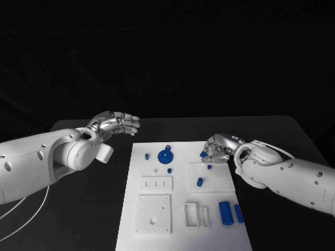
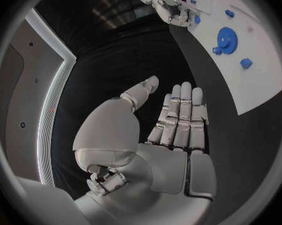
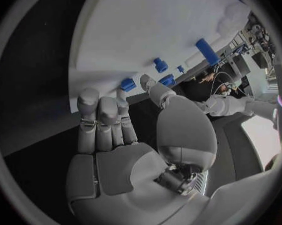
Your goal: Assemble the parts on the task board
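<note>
While left hand hovers open, right hand fingers are beside a blue part.

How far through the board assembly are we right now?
Early, by the look of it. A blue gear sits on the task board, possibly already placed. The right hand is at the board's edge, fingers down by a small blue part; whether it grips it is unclear. The left hand is open, off the board. Two blue cylinders and a peg lie loose.
</note>
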`<action>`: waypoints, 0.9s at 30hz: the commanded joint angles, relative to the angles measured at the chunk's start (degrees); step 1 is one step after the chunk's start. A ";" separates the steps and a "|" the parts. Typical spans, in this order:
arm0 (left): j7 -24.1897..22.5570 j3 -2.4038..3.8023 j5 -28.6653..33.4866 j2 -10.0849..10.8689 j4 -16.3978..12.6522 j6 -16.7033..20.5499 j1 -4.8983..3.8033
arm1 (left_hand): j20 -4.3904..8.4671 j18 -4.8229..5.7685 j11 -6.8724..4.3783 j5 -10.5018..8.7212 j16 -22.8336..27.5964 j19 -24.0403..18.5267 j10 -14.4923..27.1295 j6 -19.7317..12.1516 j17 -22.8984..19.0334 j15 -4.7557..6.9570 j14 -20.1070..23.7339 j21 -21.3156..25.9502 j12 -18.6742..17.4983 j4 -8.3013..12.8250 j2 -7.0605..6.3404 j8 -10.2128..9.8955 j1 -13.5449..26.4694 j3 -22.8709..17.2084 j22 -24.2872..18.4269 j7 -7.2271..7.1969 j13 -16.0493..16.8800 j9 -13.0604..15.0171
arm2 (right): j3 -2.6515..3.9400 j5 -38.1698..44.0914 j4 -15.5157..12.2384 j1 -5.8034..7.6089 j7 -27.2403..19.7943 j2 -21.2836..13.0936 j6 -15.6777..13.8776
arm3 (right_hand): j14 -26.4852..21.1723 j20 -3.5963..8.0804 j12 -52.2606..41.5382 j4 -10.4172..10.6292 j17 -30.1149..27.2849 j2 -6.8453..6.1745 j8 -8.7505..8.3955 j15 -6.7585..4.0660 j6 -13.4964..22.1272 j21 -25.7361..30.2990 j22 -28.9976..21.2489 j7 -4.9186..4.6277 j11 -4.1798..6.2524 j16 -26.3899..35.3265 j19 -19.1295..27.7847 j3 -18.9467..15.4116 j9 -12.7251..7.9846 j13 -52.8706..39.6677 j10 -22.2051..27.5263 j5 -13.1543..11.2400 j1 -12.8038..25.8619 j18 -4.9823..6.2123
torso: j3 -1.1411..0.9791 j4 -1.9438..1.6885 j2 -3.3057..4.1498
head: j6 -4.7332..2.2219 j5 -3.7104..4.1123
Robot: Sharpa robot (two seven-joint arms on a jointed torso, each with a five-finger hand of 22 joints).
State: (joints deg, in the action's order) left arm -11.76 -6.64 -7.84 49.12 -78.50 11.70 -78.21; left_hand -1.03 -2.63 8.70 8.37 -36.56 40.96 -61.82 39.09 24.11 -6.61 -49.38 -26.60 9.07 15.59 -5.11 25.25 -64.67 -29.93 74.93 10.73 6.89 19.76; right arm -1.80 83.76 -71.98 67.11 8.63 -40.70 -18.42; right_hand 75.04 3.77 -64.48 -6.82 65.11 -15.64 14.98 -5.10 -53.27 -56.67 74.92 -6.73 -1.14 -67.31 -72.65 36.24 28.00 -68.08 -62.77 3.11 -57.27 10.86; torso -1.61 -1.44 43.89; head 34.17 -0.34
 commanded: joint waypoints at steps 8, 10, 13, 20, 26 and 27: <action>-0.57 0.02 -0.09 -0.07 0.00 -0.52 -0.03 | 0.00 -0.89 0.03 -0.31 -0.26 -0.25 0.28 -0.43 -0.09 -0.17 0.40 -0.26 -0.24 -0.22 -0.09 -0.36 0.54 -0.21 0.97 1.52 0.06 -0.08 | -0.60 5.94 0.28 -0.59 2.40 0.51 -1.15 | -0.41 0.46 0.00 -1.47 0.13 -0.17 1.25 -0.49 -1.10 0.33 0.86 -0.26 0.57 0.41 0.37 0.30 0.68 -0.04 0.39 -0.31 -3.27 4.14 | -0.01 0.02 -0.02 | -0.07 -0.07; -0.56 0.02 -0.09 -0.07 -0.03 -0.55 -0.03 | 0.00 -0.89 0.03 -0.31 -0.26 -0.25 0.28 -0.43 -0.10 -0.17 0.40 -0.26 -0.25 -0.22 -0.09 -0.35 0.54 -0.21 0.97 1.52 0.06 -0.08 | -0.64 6.42 0.34 -0.61 2.46 0.63 -1.32 | -0.38 0.42 0.01 -1.51 0.12 -0.14 1.52 -0.63 -1.46 0.34 0.83 -0.12 0.70 0.42 0.32 0.74 0.90 0.00 0.34 -0.31 -3.87 4.14 | -0.01 0.03 -0.02 | -0.09 -0.06; -0.58 0.02 -0.09 -0.13 0.00 -0.57 -0.03 | 0.00 -0.89 0.03 -0.31 -0.27 -0.25 0.28 -0.43 -0.10 -0.17 0.40 -0.26 -0.25 -0.21 -0.09 -0.35 0.54 -0.21 0.97 1.53 0.06 -0.08 | -0.71 7.04 0.45 -0.66 2.51 0.78 -1.70 | -0.31 0.44 0.01 -1.96 0.11 0.27 1.79 -0.81 -1.78 0.38 0.79 0.07 0.89 0.44 0.25 2.05 1.19 0.05 0.23 -0.31 -5.70 4.14 | 0.01 0.03 0.00 | -0.11 -0.04; -0.55 0.01 -0.09 -0.10 0.04 -0.54 -0.03 | -0.01 -0.88 0.03 -0.31 -0.27 -0.24 0.28 -0.43 -0.10 -0.17 0.40 -0.26 -0.25 -0.22 -0.07 -0.35 0.54 -0.21 0.97 1.53 0.07 -0.07 | -0.74 7.06 0.59 -0.75 2.36 0.94 -2.31 | -0.18 0.09 0.05 -1.56 0.07 1.03 2.54 -1.08 -2.92 0.37 0.77 0.42 1.21 0.51 0.07 5.20 1.90 0.21 -0.12 -0.31 -7.59 4.14 | 0.00 -0.01 -0.01 | -0.12 -0.02; -0.56 0.01 -0.09 -0.13 0.04 -0.55 -0.03 | -0.01 -0.88 0.03 -0.31 -0.27 -0.24 0.28 -0.43 -0.11 -0.17 0.40 -0.26 -0.25 -0.22 -0.07 -0.35 0.54 -0.22 0.97 1.53 0.07 -0.07 | -0.76 7.05 0.71 -0.86 2.14 1.13 -2.80 | -0.10 -0.10 0.05 -0.90 0.08 1.02 2.86 -1.22 -3.48 0.27 0.82 0.60 1.38 0.49 -0.04 6.17 2.24 0.27 -0.32 -0.31 -7.20 4.14 | 0.02 0.01 0.01 | -0.13 -0.06; -0.56 0.01 -0.09 -0.13 0.05 -0.54 -0.03 | -0.01 -0.88 0.03 -0.31 -0.28 -0.24 0.28 -0.43 -0.11 -0.17 0.40 -0.26 -0.25 -0.21 -0.07 -0.35 0.54 -0.22 0.97 1.53 0.07 -0.07 | -0.76 7.05 0.74 -0.88 2.09 1.16 -2.88 | -0.08 -0.12 0.05 -0.70 0.08 1.21 2.97 -1.27 -3.69 0.26 0.83 0.67 1.44 0.49 -0.07 6.44 2.33 0.29 -0.37 -0.31 -7.12 4.14 | 0.02 0.00 0.01 | -0.13 -0.06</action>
State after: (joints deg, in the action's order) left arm -11.77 -6.66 -7.84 49.10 -78.41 11.70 -78.21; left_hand -1.03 -2.61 8.70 8.37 -36.56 40.96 -61.82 39.10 24.07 -6.61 -49.38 -26.60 9.07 15.59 -5.11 25.25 -64.67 -29.93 74.91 10.73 6.87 19.76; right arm -2.31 89.82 -71.48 66.62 10.00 -39.59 -21.91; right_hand 75.03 3.86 -64.47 -7.37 65.16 -14.70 17.65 -5.91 -56.63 -56.50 74.91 -5.99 -0.07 -67.10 -72.37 42.38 30.27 -67.87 -63.19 3.11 -64.50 10.85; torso -1.59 -1.44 43.88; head 34.02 -0.36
